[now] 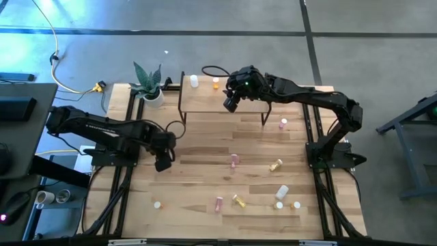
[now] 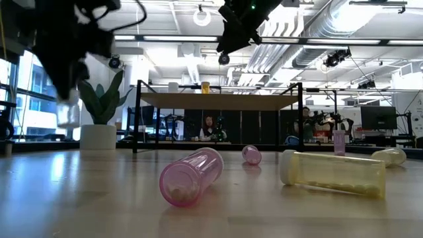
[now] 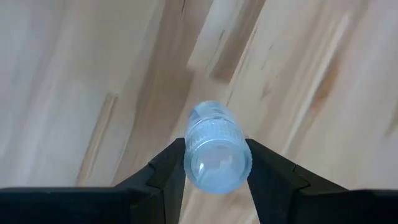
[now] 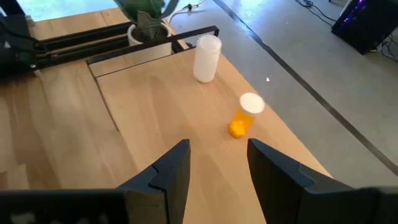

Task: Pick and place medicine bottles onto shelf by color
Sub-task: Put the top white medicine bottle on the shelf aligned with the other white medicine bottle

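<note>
My left gripper [image 1: 163, 161] hangs over the table's left middle, shut on a white medicine bottle [image 3: 216, 146], which also shows in the low view as the white bottle [image 2: 68, 113]. My right gripper [image 4: 219, 165] stands open and empty above the shelf [image 1: 205, 101]. On the shelf's far edge, a white bottle [image 4: 206, 58] stands upright and an orange-yellow bottle [image 4: 244, 116] stands with its white cap on top. Pink bottles [image 1: 234, 160], yellow bottles [image 1: 276, 165] and white bottles [image 1: 281, 192] lie or stand scattered on the tabletop. My left gripper pinches the white bottle between its two fingers at the ribbed cap end [image 3: 194, 148], one finger on each side. The fingers come from above, pointing steeply down. The bottle hangs below them, roughly upright and clear of the table.
A potted plant [image 1: 150, 87] stands at the shelf's left end. Several bottles lie across the table's near right half, including a pink one [image 2: 192, 176] and a yellow one [image 2: 334, 173]. A pink bottle [image 1: 283, 124] stands right of the shelf. People sit beyond the table.
</note>
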### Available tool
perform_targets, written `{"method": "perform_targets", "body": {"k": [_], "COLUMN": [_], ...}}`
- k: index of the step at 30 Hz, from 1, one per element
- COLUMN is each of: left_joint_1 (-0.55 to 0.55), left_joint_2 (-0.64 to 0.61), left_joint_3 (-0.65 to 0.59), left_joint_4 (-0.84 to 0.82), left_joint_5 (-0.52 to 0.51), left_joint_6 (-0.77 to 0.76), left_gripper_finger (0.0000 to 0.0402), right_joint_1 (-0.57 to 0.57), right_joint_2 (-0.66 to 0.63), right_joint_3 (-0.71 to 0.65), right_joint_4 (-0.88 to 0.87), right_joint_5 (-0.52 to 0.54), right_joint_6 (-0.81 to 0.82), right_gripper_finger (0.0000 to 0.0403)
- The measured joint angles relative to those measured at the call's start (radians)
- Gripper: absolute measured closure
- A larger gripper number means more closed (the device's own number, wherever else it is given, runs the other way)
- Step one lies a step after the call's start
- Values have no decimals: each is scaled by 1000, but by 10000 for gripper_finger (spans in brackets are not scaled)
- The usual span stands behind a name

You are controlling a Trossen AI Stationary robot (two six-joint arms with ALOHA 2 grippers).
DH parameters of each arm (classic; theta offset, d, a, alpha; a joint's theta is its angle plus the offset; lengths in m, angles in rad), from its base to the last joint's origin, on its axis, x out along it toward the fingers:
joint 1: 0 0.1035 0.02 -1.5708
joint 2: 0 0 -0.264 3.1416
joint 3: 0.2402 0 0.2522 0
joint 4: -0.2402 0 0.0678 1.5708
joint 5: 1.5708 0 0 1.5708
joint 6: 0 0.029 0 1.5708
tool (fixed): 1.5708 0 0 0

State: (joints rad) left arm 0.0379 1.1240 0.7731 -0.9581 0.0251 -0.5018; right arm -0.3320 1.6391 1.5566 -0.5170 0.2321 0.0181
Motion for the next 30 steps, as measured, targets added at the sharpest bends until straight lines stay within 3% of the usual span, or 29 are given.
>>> {"method": "perform_targets", "body": {"k": [9, 18, 24, 30], "left_joint_1": [99, 328, 500, 587], "left_joint_2": [0, 10, 104, 271], "left_joint_3": [267, 525, 690, 870], "left_joint_4": [-23, -24, -27, -144], "left_joint_5": [-76, -197, -190, -191], "left_joint_6": [113, 272, 334, 341], "left_gripper_finger": [264, 264, 264, 264], "right_joint_1": [-58, -125, -162, -202], "right_joint_2": [-49, -64, -64, -64], "right_joint_3": [0, 2, 2, 2], "right_joint_4": [-23, -80, -112, -134], "right_joint_5": [-1, -67, -68, -68], "right_joint_6": [0, 0, -45, -47], "right_gripper_finger": [252, 252, 252, 252]}}
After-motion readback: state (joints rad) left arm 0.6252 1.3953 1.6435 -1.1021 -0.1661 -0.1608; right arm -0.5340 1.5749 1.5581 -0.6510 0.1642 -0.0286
